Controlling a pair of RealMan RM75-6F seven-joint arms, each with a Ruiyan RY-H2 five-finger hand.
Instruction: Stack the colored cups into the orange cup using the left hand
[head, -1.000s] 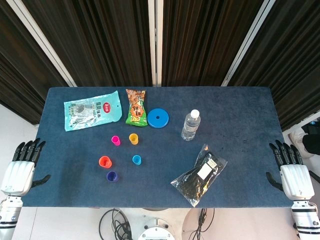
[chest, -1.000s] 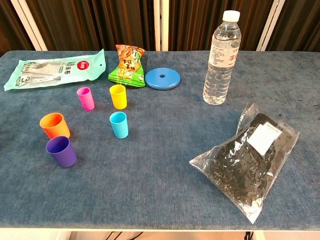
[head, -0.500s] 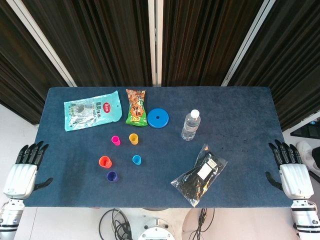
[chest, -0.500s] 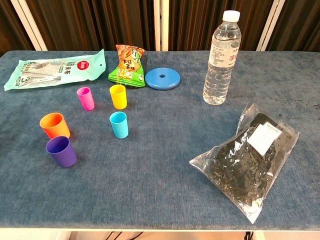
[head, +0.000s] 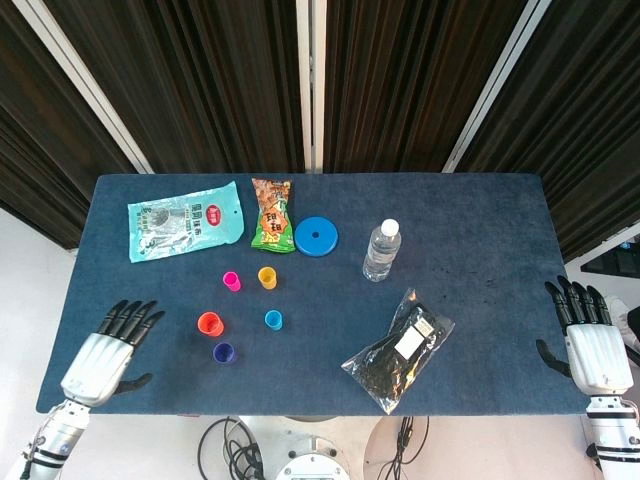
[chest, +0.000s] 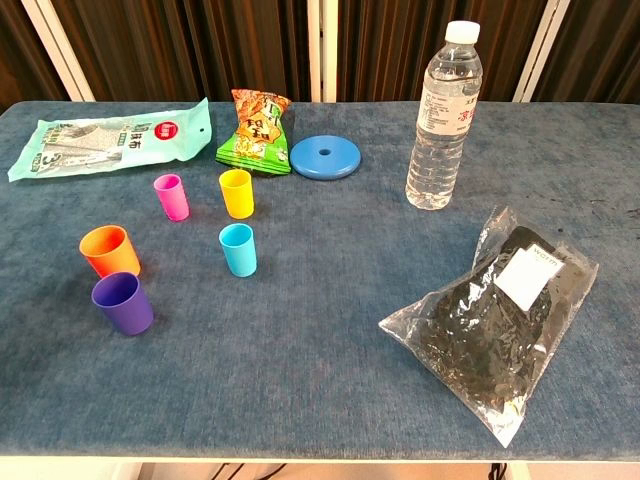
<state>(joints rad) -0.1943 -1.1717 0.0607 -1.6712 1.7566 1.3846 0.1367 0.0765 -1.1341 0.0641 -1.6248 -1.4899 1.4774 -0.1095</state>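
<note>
Left robot hand (head: 100, 352), fingers spread and empty, hovers left of the orange cup (head: 209, 322); nothing stacked; next, grasp the orange cup.

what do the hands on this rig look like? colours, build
Only the head view shows them. Both the left hand and the right hand have a silver-white shell over the back, with black fingers and a black thumb. Below each, a white wrist segment with dark bands runs out of frame. No loose cables or readable markings show on either.
</note>
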